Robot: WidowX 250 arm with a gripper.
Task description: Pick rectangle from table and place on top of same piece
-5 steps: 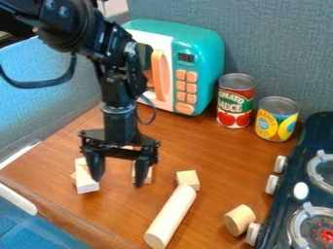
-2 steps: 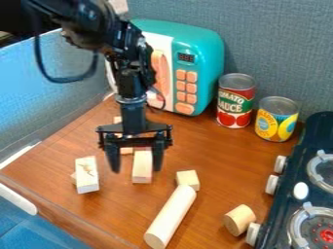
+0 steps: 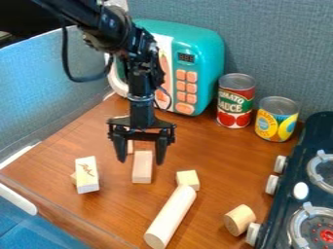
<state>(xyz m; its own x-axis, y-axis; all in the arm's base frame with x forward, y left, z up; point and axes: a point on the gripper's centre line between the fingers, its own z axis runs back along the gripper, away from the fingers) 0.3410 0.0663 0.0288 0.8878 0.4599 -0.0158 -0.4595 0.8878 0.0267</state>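
One bent arm [image 3: 120, 34] hangs claw [image 3: 140, 161] down, fingers apart, nr rect. blk [image 3: 142, 171].

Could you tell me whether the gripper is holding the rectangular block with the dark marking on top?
No, that block lies clear of the gripper.

The robot arm [image 3: 117, 31] is black, with chunky, angular joint housings and small round bolt heads on the upper one. A black cable [image 3: 66, 53] loops beside it, and a thinner one curls near the round wrist collar [image 3: 140, 99]. The black gripper [image 3: 141, 161] has a wide crossbar and two tapering fingers [image 3: 160, 150]
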